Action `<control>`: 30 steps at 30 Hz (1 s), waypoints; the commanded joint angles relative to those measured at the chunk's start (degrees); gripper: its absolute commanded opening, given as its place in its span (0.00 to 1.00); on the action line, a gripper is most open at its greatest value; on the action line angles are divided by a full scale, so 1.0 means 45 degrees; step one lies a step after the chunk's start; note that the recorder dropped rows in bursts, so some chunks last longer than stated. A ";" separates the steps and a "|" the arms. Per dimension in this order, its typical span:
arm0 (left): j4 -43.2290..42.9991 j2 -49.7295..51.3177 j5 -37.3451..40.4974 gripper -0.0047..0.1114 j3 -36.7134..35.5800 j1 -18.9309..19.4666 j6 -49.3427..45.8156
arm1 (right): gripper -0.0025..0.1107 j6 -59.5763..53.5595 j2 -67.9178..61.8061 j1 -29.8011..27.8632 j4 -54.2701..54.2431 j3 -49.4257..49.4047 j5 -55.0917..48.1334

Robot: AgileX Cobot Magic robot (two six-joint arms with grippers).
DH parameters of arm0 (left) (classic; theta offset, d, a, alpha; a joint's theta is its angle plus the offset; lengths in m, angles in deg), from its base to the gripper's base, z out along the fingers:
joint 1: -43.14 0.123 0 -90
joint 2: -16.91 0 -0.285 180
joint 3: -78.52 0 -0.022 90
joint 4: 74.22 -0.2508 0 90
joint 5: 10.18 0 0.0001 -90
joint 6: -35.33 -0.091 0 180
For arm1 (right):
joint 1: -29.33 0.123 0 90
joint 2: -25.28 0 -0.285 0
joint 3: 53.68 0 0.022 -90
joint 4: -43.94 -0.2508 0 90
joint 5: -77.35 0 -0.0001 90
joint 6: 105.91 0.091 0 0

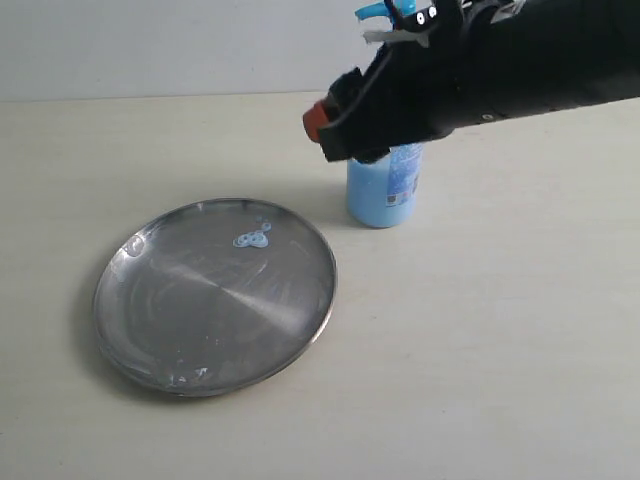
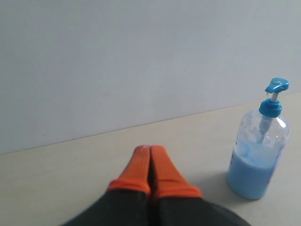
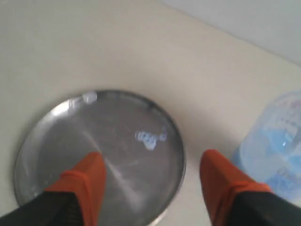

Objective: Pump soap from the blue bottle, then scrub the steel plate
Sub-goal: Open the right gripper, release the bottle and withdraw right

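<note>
The steel plate (image 1: 200, 310) lies flat on the table at the left, with small blobs of soap (image 1: 251, 238) near its far rim. To its right the blue bottle (image 1: 385, 190) stands upright, about half full of light blue liquid, and my right arm covers its upper part. My right gripper (image 1: 320, 120) hangs open and empty in the air between bottle and plate. In the right wrist view the right gripper (image 3: 153, 160) shows spread fingers over the plate (image 3: 56, 141), soap (image 3: 148, 138) and bottle (image 3: 277, 146). The left gripper (image 2: 149, 149) is shut and empty, apart from the bottle (image 2: 256, 165).
The pale table (image 1: 480, 380) stretches bare in front of and to the right of the plate. A plain grey wall (image 1: 150, 45) runs along the table's far edge. The bottle's pump head (image 2: 276, 86) stands raised.
</note>
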 commanded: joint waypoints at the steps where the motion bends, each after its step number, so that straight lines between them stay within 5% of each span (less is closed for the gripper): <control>1: 0.0105 -0.0034 -0.1154 0.04 -0.0687 -0.0087 0.0023 | 0.39 0.3765 0.0506 0.0007 0.5337 0.0049 -0.2868; 6: 0.0105 -0.0012 -0.2061 0.04 -0.1322 -0.0087 0.0023 | 0.20 0.6185 0.0994 0.0007 0.8870 0.0049 -0.5233; 12: 0.0076 -0.0012 -0.2896 0.04 -0.2067 -0.0087 -0.0161 | 0.02 0.6412 0.1420 0.0007 0.9668 0.0049 -0.7077; 30: 0.0076 0.3277 -0.2538 0.04 -0.2173 -0.0087 -0.0444 | 0.02 0.8530 0.5224 0.0007 1.0619 -0.2872 -0.4425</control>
